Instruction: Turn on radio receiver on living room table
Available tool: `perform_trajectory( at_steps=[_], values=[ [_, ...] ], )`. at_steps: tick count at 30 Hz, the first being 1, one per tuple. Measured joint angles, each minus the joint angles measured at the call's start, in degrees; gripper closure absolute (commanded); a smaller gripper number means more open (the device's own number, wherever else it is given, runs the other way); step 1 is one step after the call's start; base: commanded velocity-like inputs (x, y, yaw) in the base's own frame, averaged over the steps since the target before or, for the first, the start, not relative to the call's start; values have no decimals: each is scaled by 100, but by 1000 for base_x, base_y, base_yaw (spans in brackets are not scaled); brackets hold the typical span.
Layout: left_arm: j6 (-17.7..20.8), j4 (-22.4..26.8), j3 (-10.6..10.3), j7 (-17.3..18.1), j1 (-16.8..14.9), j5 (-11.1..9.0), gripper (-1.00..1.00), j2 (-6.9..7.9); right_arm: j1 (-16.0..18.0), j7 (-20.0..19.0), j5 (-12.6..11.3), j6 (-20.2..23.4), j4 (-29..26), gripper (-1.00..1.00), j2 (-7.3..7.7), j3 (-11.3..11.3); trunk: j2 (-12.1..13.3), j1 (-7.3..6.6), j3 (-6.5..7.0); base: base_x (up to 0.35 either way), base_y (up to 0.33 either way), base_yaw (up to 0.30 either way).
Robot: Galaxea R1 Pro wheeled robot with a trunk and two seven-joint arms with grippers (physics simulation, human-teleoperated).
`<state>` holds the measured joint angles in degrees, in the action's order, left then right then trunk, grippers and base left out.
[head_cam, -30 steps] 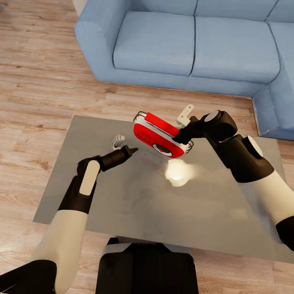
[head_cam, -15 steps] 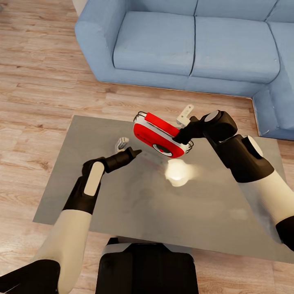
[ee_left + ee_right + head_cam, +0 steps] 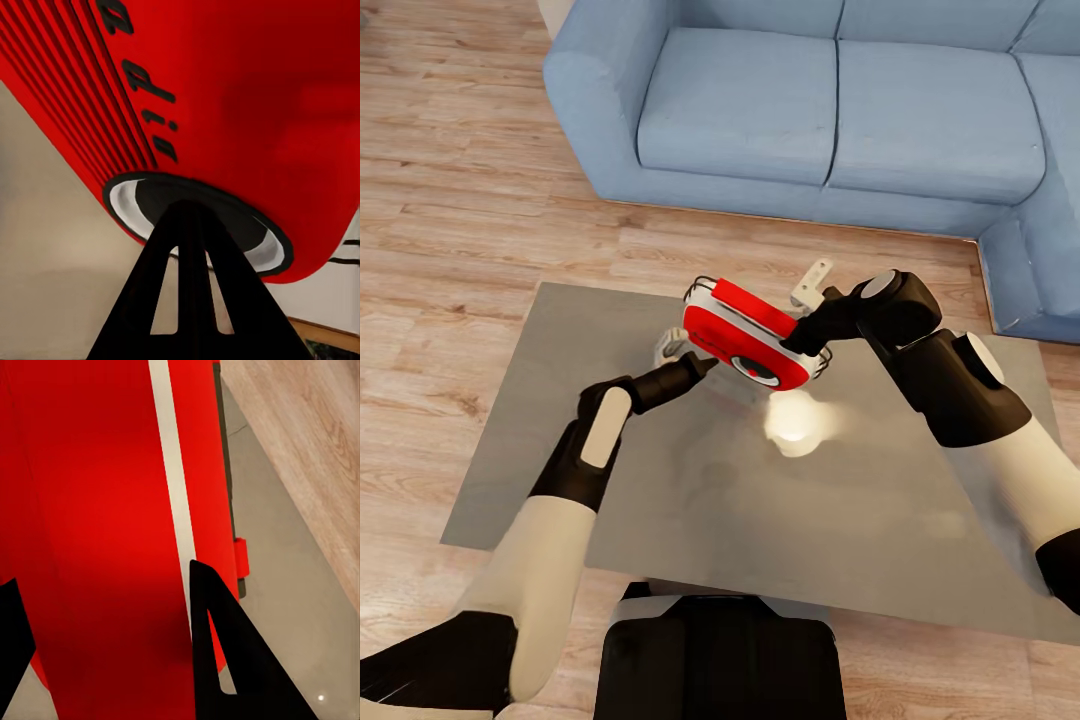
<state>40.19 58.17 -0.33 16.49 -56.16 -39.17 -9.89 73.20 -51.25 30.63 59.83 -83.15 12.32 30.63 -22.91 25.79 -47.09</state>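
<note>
Light wood plank floor surrounds one low table (image 3: 610,500) with a glossy grey-brown top, and one blue sofa (image 3: 840,110) stands beyond the table's far edge. One radio receiver (image 3: 752,335), red with silver-white trim, is tilted above the table's far half, its round dark dial (image 3: 755,368) facing down toward the robot.

Left of the radio receiver, the left gripper (image 3: 682,358) reaches in at its lower left corner; in the left wrist view both dark fingers together point straight at the dial, tip touching or just short of it. Its jaws are closed.

Right of the radio receiver, the right gripper (image 3: 805,325) pinches its body, dark fingers (image 3: 225,660) on either side of the red casing.
</note>
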Motion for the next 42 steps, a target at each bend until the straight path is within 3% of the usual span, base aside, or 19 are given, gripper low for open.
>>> perform_trajectory(
  at_steps=[10,14,19,26,42],
  values=[
    [-12,-113,-46,3,-8,16,100,-4,0,-1,10,-1,0,100,0,-14,0,0,0,0,0,0],
    [-353,-439,-53,22,-9,27,100,-4,0,-1,11,-1,0,100,0,-24,0,0,0,0,0,0],
    [-475,-535,-57,29,-6,20,100,-5,0,-1,10,0,0,100,0,-26,0,0,0,0,0,0],
    [-522,-552,-354,29,-8,-15,100,-10,0,-1,17,1,-8,100,-6,-26,0,0,0,0,0,0],
    [-545,-607,-450,29,-9,-30,100,-10,0,-1,21,2,-4,100,-28,-18,0,0,0,0,0,0]
  ],
)
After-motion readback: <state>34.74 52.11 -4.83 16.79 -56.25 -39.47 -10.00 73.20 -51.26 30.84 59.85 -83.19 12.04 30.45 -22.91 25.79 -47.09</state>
